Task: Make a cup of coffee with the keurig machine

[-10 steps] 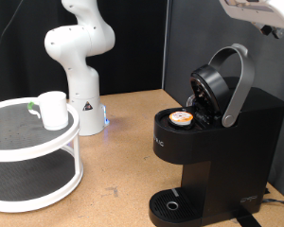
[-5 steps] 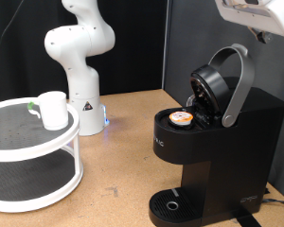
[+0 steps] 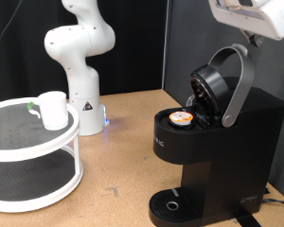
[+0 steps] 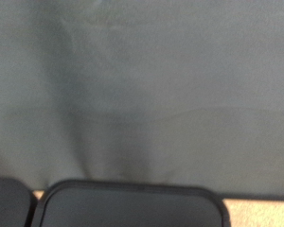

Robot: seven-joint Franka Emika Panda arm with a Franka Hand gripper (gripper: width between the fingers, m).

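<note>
Keurig standing lid-up at the exterior view's right with a pod seated, cup (light, stiff, likely slick, best pinched across its sides) on the rack at left, gripper high above the handle, jaw width indiscernible.

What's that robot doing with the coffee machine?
It is making coffee. The black keurig machine has its lid tipped open, and a small pod already sits in the hole on top. The white cup waits on the top of a round white shelf, at the exterior view's left. The drip tray has no cup on it yet. Only part of the robot's hand shows, high above the machine, touching nothing. Its tool tips are just in view.
</note>
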